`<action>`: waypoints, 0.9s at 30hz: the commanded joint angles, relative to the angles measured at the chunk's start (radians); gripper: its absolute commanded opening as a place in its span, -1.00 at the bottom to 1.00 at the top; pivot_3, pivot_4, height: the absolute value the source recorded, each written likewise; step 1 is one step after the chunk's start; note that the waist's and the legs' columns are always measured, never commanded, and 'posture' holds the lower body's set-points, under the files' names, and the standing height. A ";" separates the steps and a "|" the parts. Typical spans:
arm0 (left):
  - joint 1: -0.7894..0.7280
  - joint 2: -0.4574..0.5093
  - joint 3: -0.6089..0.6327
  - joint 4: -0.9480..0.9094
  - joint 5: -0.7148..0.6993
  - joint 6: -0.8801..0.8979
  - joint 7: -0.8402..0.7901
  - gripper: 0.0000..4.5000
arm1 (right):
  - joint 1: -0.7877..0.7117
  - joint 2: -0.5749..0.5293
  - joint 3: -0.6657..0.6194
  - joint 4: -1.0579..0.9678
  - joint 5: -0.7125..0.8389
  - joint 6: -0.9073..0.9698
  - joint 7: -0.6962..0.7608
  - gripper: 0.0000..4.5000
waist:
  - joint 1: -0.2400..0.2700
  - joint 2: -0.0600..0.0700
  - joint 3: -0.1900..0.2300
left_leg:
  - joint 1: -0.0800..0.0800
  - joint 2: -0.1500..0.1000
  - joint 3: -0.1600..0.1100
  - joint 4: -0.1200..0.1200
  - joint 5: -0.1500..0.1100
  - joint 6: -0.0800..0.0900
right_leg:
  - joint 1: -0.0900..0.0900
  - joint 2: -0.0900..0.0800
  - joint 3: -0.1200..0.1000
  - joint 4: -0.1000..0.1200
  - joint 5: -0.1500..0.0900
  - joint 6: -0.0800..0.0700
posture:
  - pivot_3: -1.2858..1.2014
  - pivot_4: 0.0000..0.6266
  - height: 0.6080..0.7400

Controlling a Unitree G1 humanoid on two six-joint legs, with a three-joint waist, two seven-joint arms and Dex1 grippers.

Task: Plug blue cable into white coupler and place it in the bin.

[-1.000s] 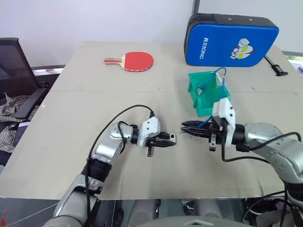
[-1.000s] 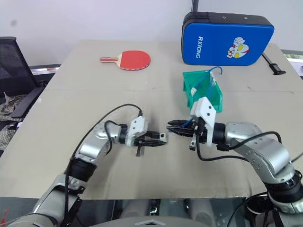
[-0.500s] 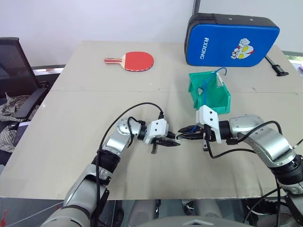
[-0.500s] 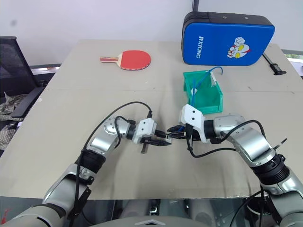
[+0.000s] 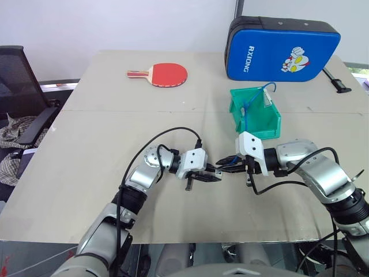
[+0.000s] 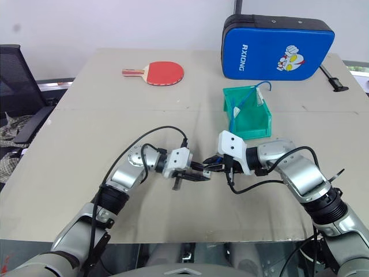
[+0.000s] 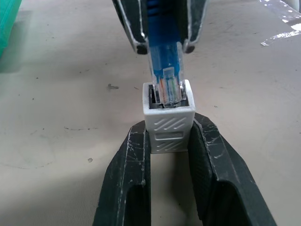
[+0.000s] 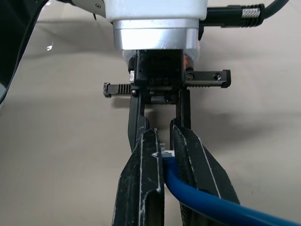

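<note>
My left gripper (image 7: 169, 131) is shut on the white coupler (image 7: 168, 123), a small ribbed block whose socket faces away from the wrist. Opposite it, my right gripper (image 8: 162, 137) is shut on the blue cable (image 8: 207, 205) just behind its clear plug (image 7: 168, 89). The plug's front end sits in the mouth of the coupler's socket, and most of its body shows outside. The two grippers meet tip to tip low over the table's middle (image 5: 219, 168). The green bin (image 5: 266, 122) stands behind the right gripper, apart from it.
A blue cord (image 5: 260, 92) sticks up out of the bin. A big blue padded case (image 5: 281, 49) stands at the back right, with a red paddle (image 5: 167, 74) at the back middle. A black chair (image 5: 20, 98) is past the table's left edge.
My right gripper has come down and to the left with the cable, closing the gap to the left gripper. The plug now meets the coupler's socket. The left gripper has moved a little to the right.
</note>
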State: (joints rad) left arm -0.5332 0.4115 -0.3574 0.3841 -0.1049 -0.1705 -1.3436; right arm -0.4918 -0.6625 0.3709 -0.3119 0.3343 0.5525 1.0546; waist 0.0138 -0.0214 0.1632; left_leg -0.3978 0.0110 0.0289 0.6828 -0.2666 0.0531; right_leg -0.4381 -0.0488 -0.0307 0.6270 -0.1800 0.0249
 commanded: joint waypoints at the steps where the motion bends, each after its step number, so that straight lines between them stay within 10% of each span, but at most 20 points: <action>1: 0.010 -0.003 -0.003 0.039 0.012 -0.043 -0.001 -0.78 | -0.017 -0.011 0.010 -0.005 -0.015 0.004 0.030 -1.00 | 0.000 0.000 0.000 | 0.000 0.000 0.000 0.000 0.000 0.000 | 0.000 0.000 0.000 0.000 0.000 0.000 | 0.03 -0.52 0.87; 27: -0.016 -0.036 -0.004 0.012 0.007 0.028 0.007 -0.78 | -0.118 0.044 0.127 0.041 -0.119 0.108 0.079 -1.00 | 0.000 0.008 -0.007 | 0.004 0.000 -0.001 0.002 0.000 0.000 | 0.004 0.000 -0.001 0.001 -0.002 0.000 | 0.03 -0.52 0.87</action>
State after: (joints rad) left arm -0.5456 0.3859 -0.3450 0.4405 -0.1020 -0.1817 -1.3406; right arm -0.6164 -0.6282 0.4457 -0.2776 0.2305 0.6339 1.1277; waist 0.0134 -0.0130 0.1562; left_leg -0.3936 0.0110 0.0279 0.6845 -0.2666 0.0531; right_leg -0.4341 -0.0490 -0.0318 0.6280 -0.1817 0.0248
